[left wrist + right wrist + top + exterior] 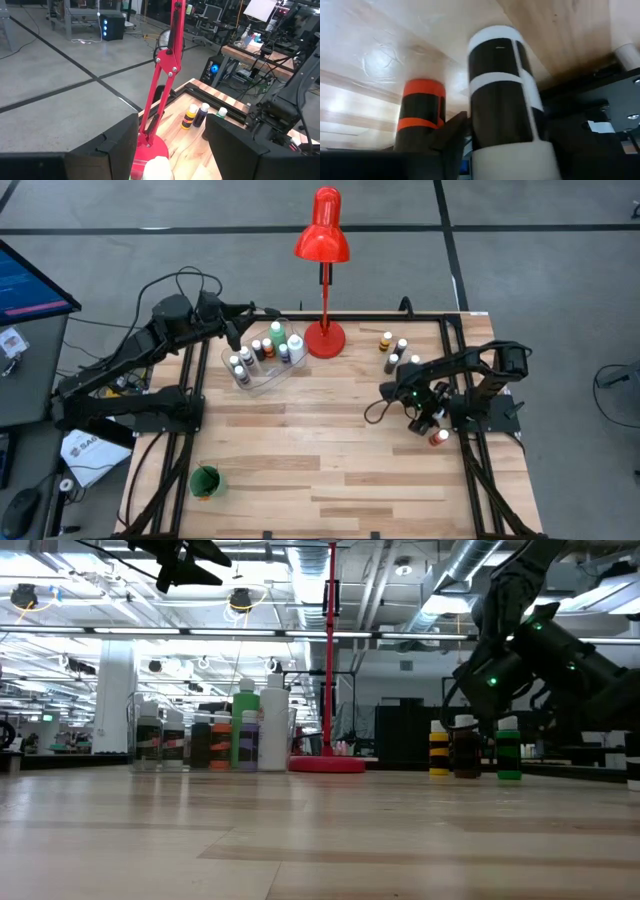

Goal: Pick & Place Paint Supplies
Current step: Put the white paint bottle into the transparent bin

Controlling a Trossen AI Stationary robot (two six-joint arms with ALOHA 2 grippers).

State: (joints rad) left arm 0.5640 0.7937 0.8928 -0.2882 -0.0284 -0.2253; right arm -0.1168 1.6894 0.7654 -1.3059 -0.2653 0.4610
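Paint bottles sit in two main groups on the wooden table (330, 450). First group: several white-capped bottles (green, white, orange, dark among them) stand upright inside a clear container (262, 370) at the table's far left, just beside the red desk lamp (324, 240) base. Second group: four small bottles (393, 350) stand near the far right edge; low view shows three of them as a yellow-banded one, a dark one and a green one (508, 748), close together. Right claw (432, 425) is low at the right edge of the table; its wrist view shows a white-banded dark bottle (502, 100) between the fingers, pinched, with an orange-banded bottle (420, 120) just beside it. Left claw (240, 313) hangs above the container's far side, fingers (112, 150) spread, nothing between them; its wrist view looks past the lamp stem to the second group. A green cup (206, 481) stands alone at the near left corner.
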